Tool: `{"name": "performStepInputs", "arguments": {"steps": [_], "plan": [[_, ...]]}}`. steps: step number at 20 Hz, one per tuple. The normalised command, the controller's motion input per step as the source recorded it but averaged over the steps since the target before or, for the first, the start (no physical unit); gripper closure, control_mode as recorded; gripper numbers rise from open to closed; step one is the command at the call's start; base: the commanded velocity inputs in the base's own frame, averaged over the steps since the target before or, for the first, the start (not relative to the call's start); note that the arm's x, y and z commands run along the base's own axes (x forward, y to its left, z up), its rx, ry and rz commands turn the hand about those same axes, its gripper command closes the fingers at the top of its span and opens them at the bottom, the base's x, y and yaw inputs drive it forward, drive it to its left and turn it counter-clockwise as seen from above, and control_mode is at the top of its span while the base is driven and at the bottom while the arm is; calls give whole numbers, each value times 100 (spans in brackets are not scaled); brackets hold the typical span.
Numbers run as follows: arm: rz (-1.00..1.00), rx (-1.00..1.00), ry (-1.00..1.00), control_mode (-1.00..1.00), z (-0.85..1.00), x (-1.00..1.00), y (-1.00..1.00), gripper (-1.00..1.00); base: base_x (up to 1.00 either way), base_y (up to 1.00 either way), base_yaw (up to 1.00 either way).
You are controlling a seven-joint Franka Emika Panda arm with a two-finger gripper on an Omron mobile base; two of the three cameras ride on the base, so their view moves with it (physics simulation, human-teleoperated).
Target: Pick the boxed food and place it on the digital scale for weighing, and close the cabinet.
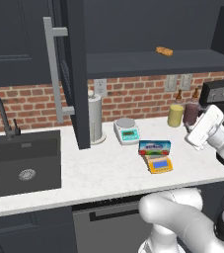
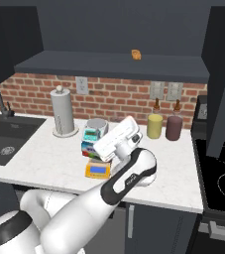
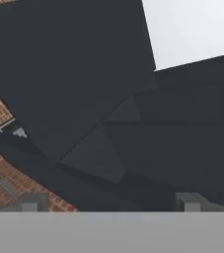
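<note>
The boxed food (image 1: 154, 147) is sitting on the digital scale (image 1: 160, 164); we are raising our released, empty hand (image 3: 108, 202) toward the cabinet (image 1: 76, 74) door at twelve o'clock, to swing it shut next.

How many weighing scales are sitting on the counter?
2. The white-and-teal scale stands toward the back, near the paper towel holder. The orange-yellow digital scale sits nearer the front edge, with the blue boxed food resting on it. None looks hidden.

boxed food (image 1: 154, 147) on digital scale (image 1: 159, 164)
</note>
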Motion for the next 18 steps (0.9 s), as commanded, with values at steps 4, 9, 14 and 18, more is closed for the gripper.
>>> {"name": "performStepInputs", "arguments": {"steps": [4, 9, 14, 18], "plan": [[-7, 16, -16, -100, 5, 2, -20, -100, 0, 0, 0], [-8, 0, -19, -100, 0, 6, -14, -100, 0, 0, 0], [-8, 0, -20, -100, 0, 0, -31, -100, 0, 0, 0], [-9, 0, -19, -100, 0, 0, -44, -100, 0, 0, 0]]}}
